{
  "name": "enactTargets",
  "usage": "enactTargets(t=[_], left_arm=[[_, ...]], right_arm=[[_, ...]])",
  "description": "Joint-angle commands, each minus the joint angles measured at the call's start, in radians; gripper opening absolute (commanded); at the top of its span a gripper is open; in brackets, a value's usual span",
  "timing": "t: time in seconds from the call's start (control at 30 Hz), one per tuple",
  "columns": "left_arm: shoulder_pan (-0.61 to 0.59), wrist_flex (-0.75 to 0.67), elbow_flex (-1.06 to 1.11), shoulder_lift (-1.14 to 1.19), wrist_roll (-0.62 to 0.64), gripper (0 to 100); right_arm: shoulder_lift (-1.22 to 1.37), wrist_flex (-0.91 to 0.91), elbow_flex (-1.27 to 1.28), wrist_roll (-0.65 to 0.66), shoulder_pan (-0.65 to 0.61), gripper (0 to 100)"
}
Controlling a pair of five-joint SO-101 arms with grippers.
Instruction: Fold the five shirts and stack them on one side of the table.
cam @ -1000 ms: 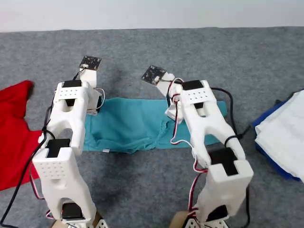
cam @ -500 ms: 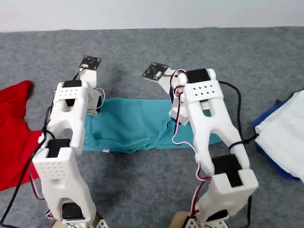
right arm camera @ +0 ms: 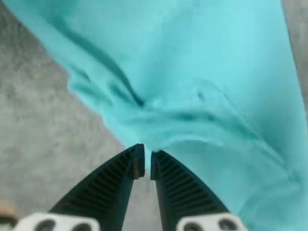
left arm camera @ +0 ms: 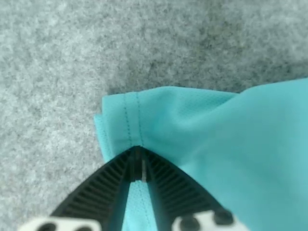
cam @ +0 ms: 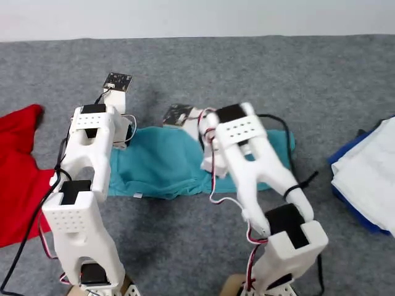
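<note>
Right tool [right arm camera: 146, 154] farther left over teal shirt [cam: 160, 163]

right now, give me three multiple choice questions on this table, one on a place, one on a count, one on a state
1. Where does the red shirt lie?
A. at the left edge of the table
B. under the right arm
C. at the far edge, in the middle

2. How many grippers hold the teal shirt?
A. none
B. one
C. two

3. How do the white and blue shirts on the right lie?
A. folded in a stack
B. spread flat side by side
C. crumpled in a gripper

Key:
1 A: the high view shows it at the left edge.
2 B: the left gripper pinches the stitched hem and the right gripper holds nothing, each in its own wrist view.
3 A: white layers sit on blue in the high view.
</note>
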Motion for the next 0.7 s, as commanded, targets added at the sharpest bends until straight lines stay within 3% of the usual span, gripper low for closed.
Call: enactTargets(t=[0.0,0.33,0.67], left_arm=[[0.008,-0.012,0.002,-0.066,0.008,0],[0.008,-0.012,0.002,-0.066,0.008,0],[0.008,-0.015,0.001,-0.066,0.008,0]], right_arm=[[0.015,-0.085,0.003,-0.011,-0.035,3.3],[0.177,-0.14,-0.129,-0.006,-0.036,3.2],[-0.018,0.174,-0.341,-0.005,-0.035,3.2]])
